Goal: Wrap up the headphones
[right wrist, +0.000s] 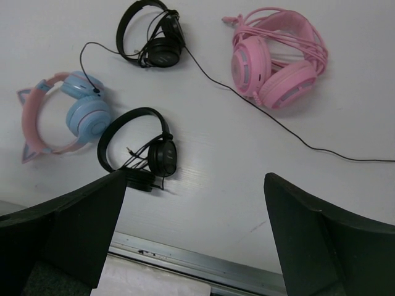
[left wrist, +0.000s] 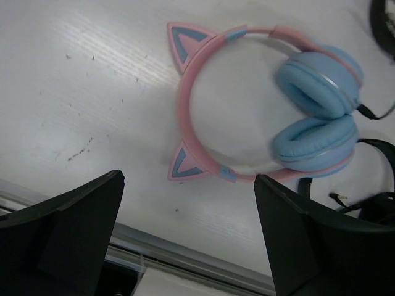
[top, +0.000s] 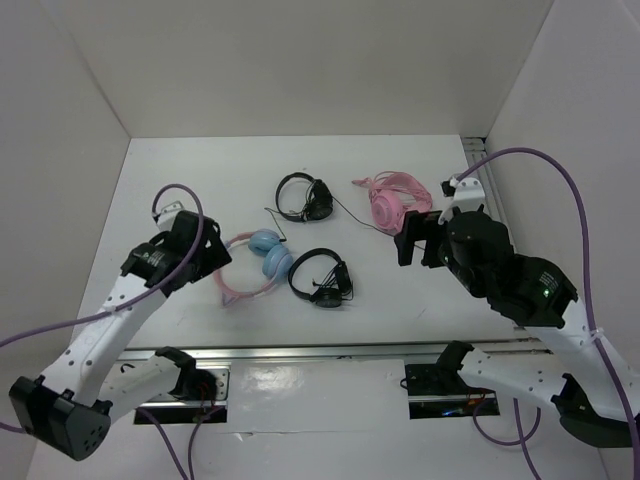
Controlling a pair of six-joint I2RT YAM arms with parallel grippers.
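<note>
Now the left hand (top: 208, 255) hangs wide open just beside the headphones (top: 258, 262), flat on the worktop (top: 400, 310), headband towards it; the right hand (top: 418, 242), open too, sits well apart.

A robot lab, a plain white table (top: 200, 170) boxed in by bare white walls (top: 300, 60), a left arm (top: 100, 337) and a right arm (top: 505, 270) fixed by a metal rail (top: 320, 352) at the near edge, purple cables (top: 540, 152) looping off them.
</note>
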